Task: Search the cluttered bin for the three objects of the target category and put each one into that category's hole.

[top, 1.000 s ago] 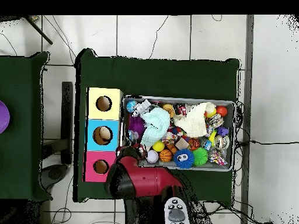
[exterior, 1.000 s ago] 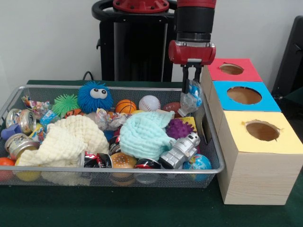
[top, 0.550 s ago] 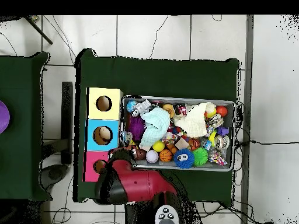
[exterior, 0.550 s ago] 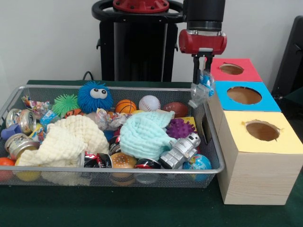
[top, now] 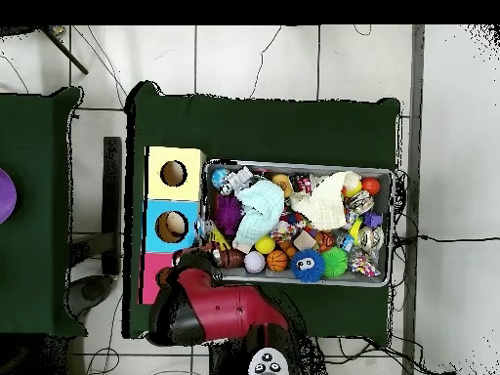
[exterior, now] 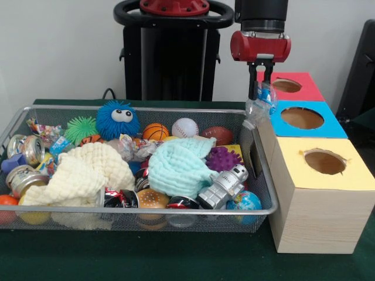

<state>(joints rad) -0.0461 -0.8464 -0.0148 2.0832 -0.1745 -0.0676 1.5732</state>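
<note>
My gripper hangs above the wire bin's right end, close to the row of boxes. It is shut on a crushed clear plastic bottle with a blue label, which dangles beside the blue box and just in front of the red box. The yellow box stands nearest the camera. Each box has a round hole in its top. In the overhead view the red arm covers most of the red box; the blue box and yellow box show in full.
The bin holds a blue furry ball, a green spiky ball, small sports balls, two cloths, crushed cans, a silver robot toy and wrappers. A black pedestal stands behind.
My gripper has risen and shifted right, carrying the bottle out of the bin's back right corner toward the red and blue boxes.
</note>
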